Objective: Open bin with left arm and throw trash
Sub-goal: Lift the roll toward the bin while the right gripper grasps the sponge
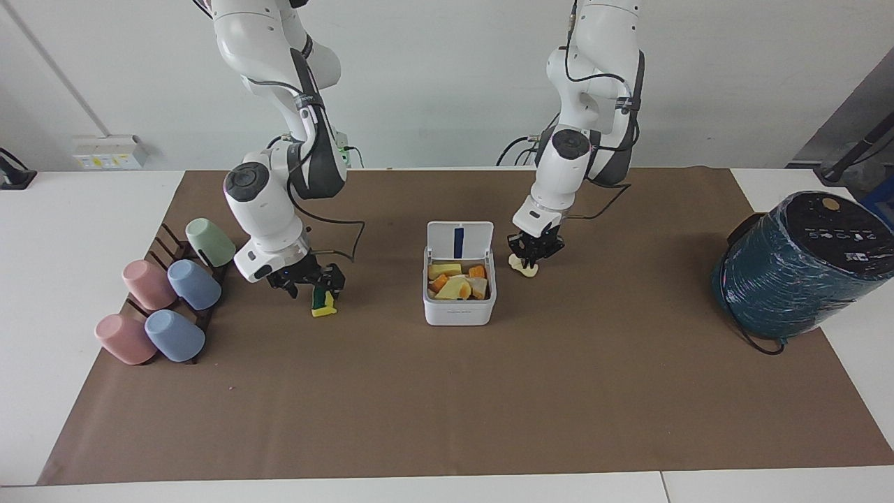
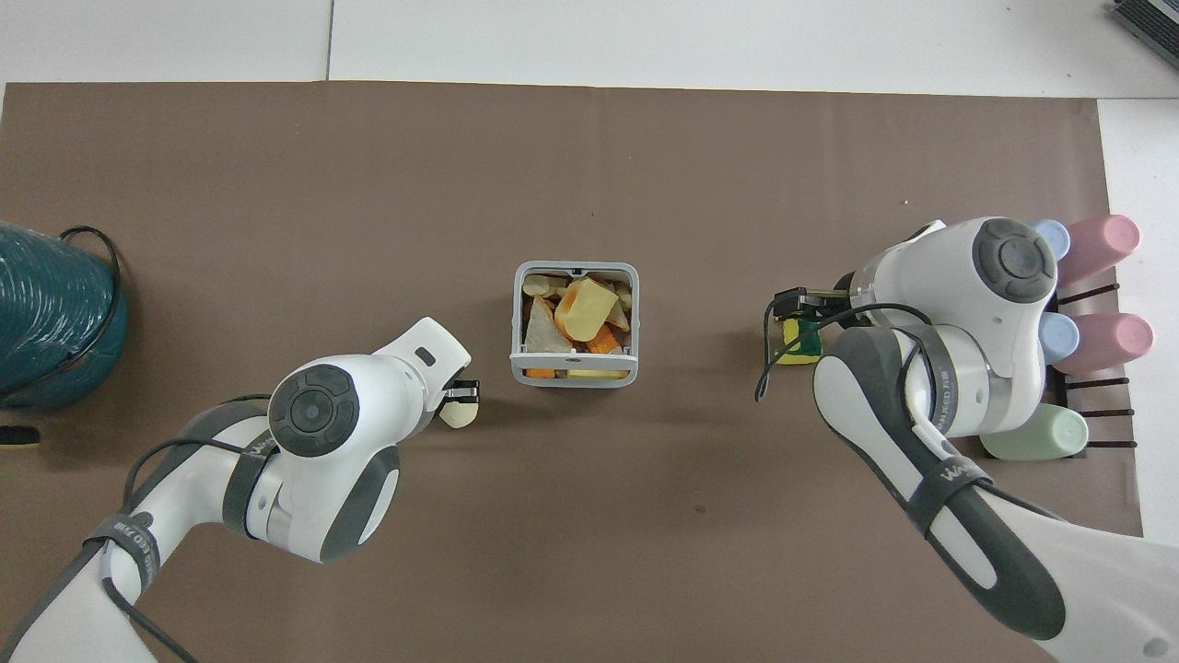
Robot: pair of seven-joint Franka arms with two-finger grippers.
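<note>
The white bin (image 1: 459, 312) stands mid-table with its lid (image 1: 459, 240) up; it also shows in the overhead view (image 2: 516, 324). Several scraps fill it, a yellow chunk with an orange stain (image 2: 582, 309) on top. My right gripper (image 1: 312, 285) is open and low over the yellow-and-green sponge bit (image 1: 323, 303), which lies toward the right arm's end and shows in the overhead view (image 2: 798, 341). My left gripper (image 1: 534, 253) is down at the pale cream lump (image 1: 524, 267), beside the bin toward the left arm's end; the lump shows in the overhead view (image 2: 458, 413).
A big teal wrapped cylinder (image 1: 803, 265) stands at the left arm's end of the table. Several pastel cups lie on a dark rack (image 1: 167, 300) at the right arm's end, close to my right arm. A brown mat (image 1: 447, 405) covers the table.
</note>
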